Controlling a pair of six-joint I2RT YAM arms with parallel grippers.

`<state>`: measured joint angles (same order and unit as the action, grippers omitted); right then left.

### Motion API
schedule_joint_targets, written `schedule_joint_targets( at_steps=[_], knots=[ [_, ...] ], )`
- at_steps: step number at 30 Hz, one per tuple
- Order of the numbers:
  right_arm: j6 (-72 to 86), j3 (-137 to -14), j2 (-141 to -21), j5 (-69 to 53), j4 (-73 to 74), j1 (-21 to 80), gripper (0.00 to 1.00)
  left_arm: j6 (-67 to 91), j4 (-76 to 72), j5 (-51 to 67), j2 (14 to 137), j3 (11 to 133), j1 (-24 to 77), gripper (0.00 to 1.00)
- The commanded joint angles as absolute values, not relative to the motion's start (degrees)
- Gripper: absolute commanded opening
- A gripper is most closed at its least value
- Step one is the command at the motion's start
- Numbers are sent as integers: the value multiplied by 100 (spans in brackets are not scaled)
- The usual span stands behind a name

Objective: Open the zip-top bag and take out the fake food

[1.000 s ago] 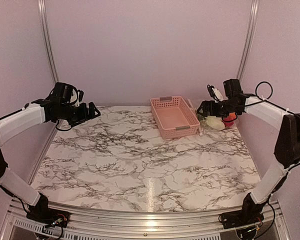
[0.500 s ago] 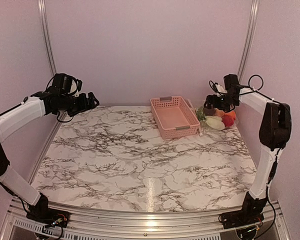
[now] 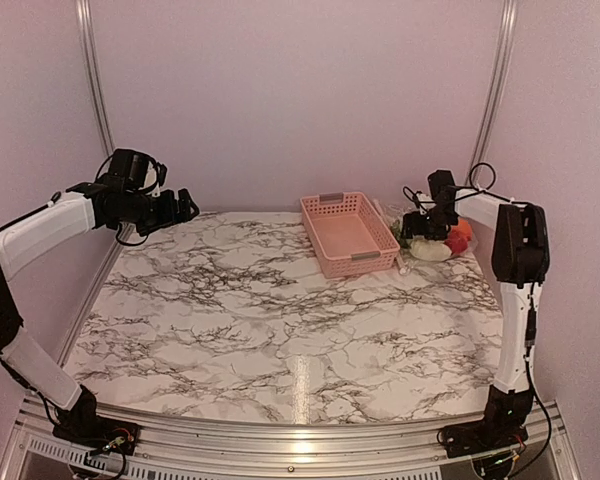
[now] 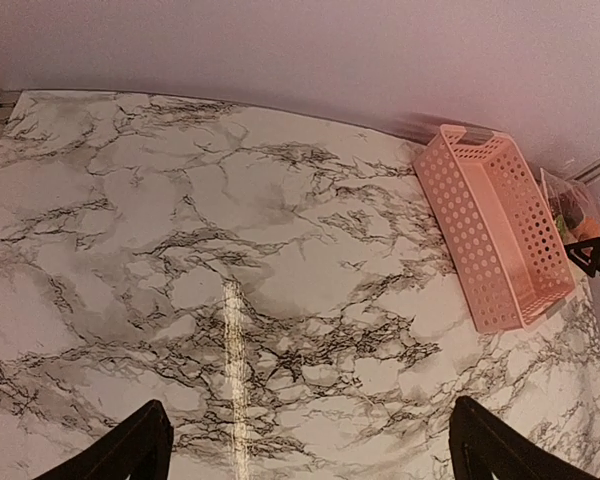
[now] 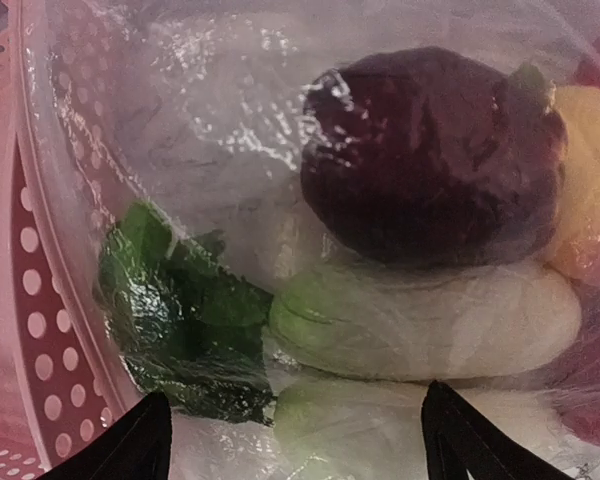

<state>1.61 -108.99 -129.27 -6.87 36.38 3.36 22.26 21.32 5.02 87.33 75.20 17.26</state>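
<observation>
The zip-top bag (image 3: 432, 250) lies at the upper right of the desk (image 3: 280, 320), just beside the pink basket (image 3: 348, 232). The right fingers (image 5: 140, 445) hang directly over it. In the wrist view they stand spread at the bottom of the frame, pinching nothing, and the bag fills everything ahead of them. The fake food (image 5: 430, 160) shows through the plastic, with a dark red piece at upper right, a pale leafy piece lying left to right below it, and a green leaf at left. I cannot tell where the zip strip runs. The left fingers (image 4: 130, 450), spread wide, hover far off at the upper left, so the right arm is much nearer. Against the earlier frame, the right arm has reached farther toward the back and its wrist has come down onto the bag. The left arm has barely shifted.
</observation>
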Motion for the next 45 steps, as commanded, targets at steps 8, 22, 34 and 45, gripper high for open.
schedule_joint_targets(
  at_steps=[8, 22, 34, 45],
  knots=[
    [88, -11328, -13432, 279, 3865, 435, 38, 2094, 2390, 355, 8945, 7819, 1749, 99],
    [18, -10978, -12410, -581, 3828, 237, 9, 1943, 2476, 402, 9002, 7933, 1740, 99],
    [-556, -8568, -10709, -656, 3062, 833, 52, 1904, 2359, 512, 8866, 7734, 1706, 99],
    [-668, -7486, -10776, 205, 2282, 1194, 64, 1903, 2320, 653, 8845, 7665, 1655, 99]
  ],
)
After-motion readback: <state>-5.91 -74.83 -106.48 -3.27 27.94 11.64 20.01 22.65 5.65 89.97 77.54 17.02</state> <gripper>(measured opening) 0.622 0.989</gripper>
